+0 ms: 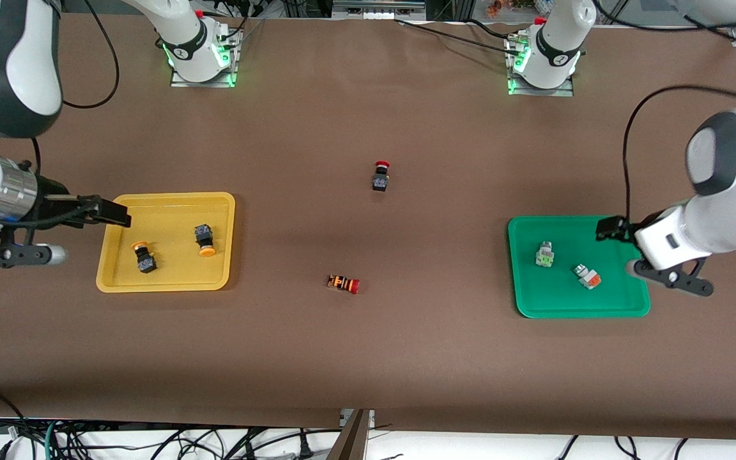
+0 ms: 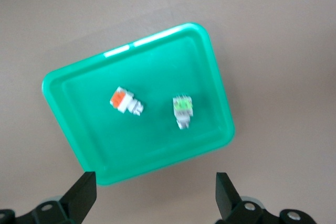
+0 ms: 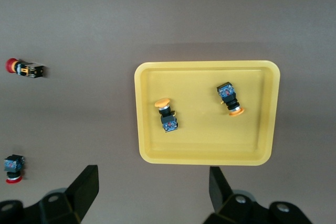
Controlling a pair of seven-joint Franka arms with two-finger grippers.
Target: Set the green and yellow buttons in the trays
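The yellow tray (image 1: 167, 281) holds two black-bodied buttons with orange-yellow caps (image 1: 144, 255) (image 1: 205, 239); the right wrist view shows the tray (image 3: 205, 142) and both buttons (image 3: 167, 114) (image 3: 231, 98). The green tray (image 1: 572, 306) holds a green-faced button (image 1: 544, 254) and an orange-faced button (image 1: 588, 276); the left wrist view shows this tray (image 2: 152, 142) and both buttons (image 2: 182, 109) (image 2: 125, 102). My right gripper (image 1: 119, 216) (image 3: 155, 179) is open and empty over the yellow tray's outer edge. My left gripper (image 1: 611, 229) (image 2: 155, 184) is open and empty over the green tray's outer edge.
A black-bodied button with a red cap (image 1: 380, 176) (image 3: 13, 166) stands on the table between the trays. An orange-and-black striped button with a red cap (image 1: 344, 283) (image 3: 23, 68) lies nearer to the front camera. Both arm bases stand along the table's back edge.
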